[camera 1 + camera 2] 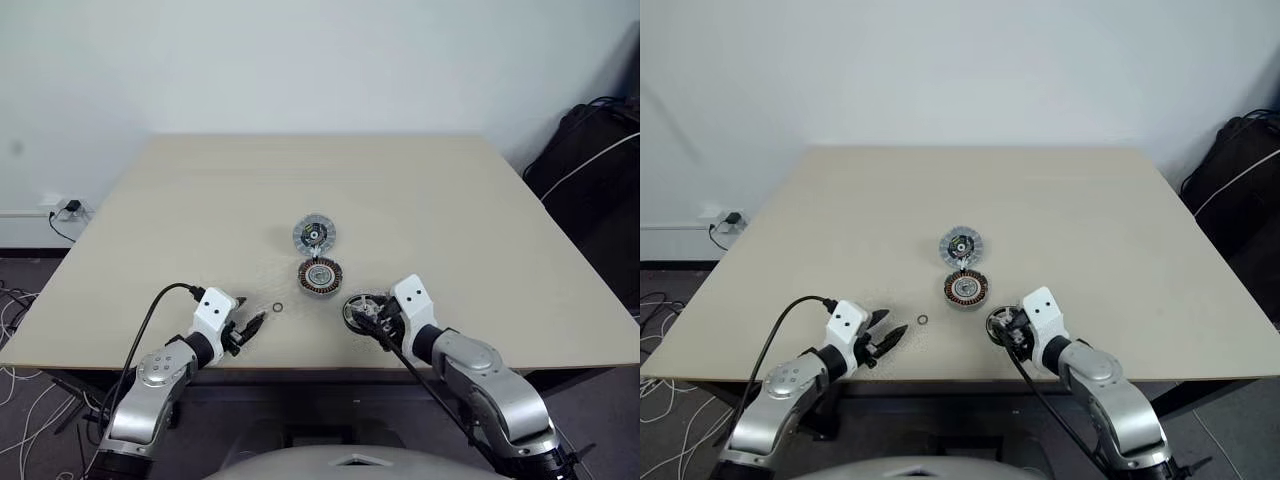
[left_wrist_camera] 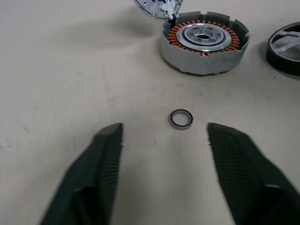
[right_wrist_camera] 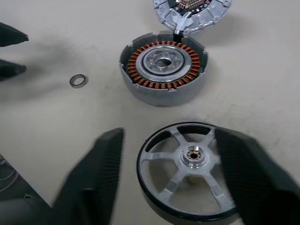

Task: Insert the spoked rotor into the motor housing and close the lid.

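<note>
On the beige tabletop [image 1: 150, 230] we see the round grey motor housing with copper windings [image 1: 320, 275] near the middle, the slotted silver lid [image 1: 314, 235] just behind it and touching its rim. Our right gripper [image 3: 168, 154] stands released, its black fingers either side of the silver spoked rotor with a dark rim [image 3: 187, 168], not clenched on it. Our left gripper [image 2: 164, 140] is also spread, empty, just short of a tiny dark ring [image 2: 181, 119].

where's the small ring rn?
Small dark ring lies on the table, just ahead of the open left gripper, left of the motor housing.
</note>
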